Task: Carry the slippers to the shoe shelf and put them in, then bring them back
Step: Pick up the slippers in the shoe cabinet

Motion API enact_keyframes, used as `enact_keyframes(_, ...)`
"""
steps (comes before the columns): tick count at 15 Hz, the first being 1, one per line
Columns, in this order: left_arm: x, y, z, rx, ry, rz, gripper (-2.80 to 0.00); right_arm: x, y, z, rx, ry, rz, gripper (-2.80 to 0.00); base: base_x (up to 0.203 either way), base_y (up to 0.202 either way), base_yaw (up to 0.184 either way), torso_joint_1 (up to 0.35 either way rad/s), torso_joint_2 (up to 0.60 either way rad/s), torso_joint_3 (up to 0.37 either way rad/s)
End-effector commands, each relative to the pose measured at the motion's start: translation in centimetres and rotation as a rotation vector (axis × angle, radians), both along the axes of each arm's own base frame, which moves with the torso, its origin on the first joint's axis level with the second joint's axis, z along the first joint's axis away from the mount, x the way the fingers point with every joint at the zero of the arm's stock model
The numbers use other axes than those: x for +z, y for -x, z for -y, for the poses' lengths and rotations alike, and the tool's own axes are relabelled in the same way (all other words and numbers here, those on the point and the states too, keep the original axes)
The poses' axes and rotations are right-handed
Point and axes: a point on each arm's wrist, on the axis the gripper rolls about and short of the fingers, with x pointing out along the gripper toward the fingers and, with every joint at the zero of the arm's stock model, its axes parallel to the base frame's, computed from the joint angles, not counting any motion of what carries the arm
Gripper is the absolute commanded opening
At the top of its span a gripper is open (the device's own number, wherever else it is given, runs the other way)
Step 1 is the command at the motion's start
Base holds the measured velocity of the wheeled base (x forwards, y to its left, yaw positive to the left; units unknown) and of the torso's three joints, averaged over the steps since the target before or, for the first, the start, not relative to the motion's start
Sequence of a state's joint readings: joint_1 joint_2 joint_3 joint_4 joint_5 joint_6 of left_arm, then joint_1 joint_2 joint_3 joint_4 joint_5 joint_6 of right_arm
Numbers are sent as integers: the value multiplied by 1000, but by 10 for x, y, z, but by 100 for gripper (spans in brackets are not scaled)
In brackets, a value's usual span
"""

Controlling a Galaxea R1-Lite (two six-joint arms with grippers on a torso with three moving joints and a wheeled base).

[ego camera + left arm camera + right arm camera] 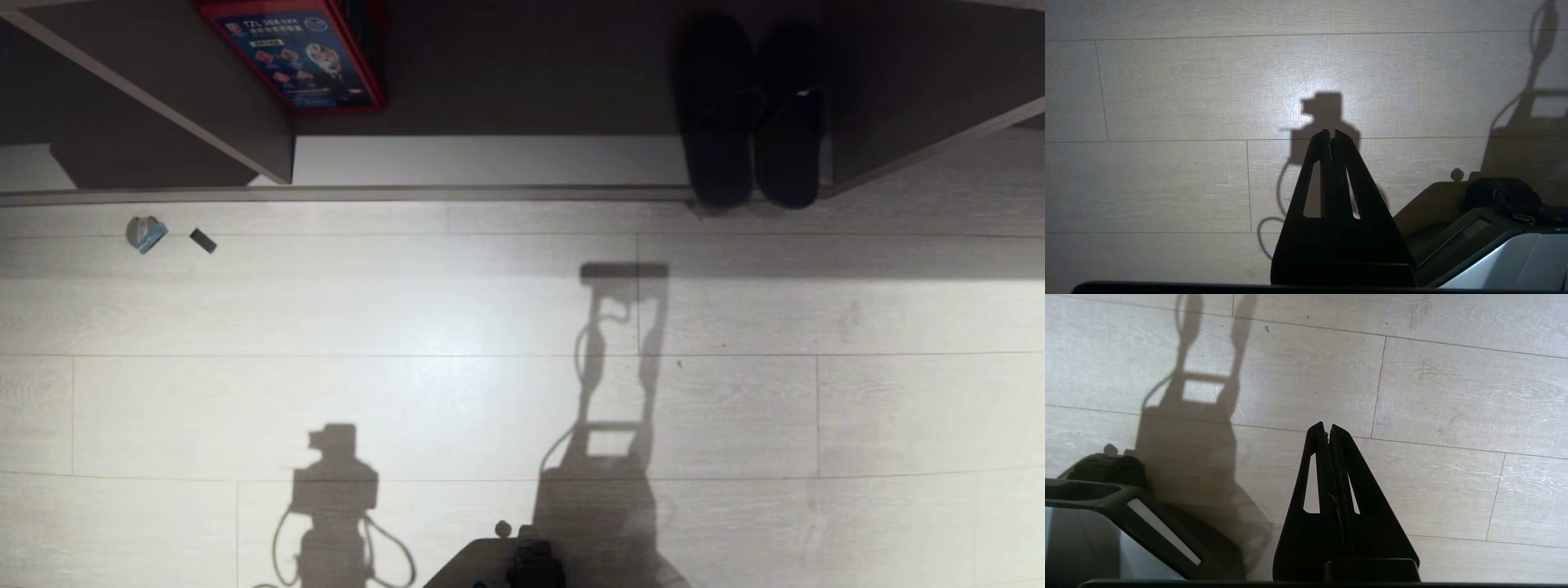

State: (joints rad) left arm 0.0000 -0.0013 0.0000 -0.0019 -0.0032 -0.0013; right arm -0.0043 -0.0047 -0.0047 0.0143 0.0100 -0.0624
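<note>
The two black slippers lie side by side in the right part of the shoe shelf, their near ends reaching over its front edge onto the floor. The shelf is a low taupe cubby with a pale base board and a divider on its left. Neither gripper shows in the head view. My left gripper hangs shut over bare floor, with nothing between its fingers. My right gripper is likewise shut and empty above the floor planks, far from the slippers.
A red-framed box stands in the cubby left of the slippers. A small grey-blue scrap and a dark chip lie on the pale wood floor at the left. My base shows at the bottom.
</note>
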Motion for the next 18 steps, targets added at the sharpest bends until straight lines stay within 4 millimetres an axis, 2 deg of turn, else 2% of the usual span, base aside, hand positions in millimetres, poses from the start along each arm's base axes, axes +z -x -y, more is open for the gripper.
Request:
enact_keyframes(1,0,0,0,0,0,1,-280,0,0,0,-1,-24,-5,-280,0,0,0,5,5,194)
enact_keyframes(18,0,0,0,0,2,0,-280,0,0,0,-8,-59,-4,-280,0,0,0,1,1,204)
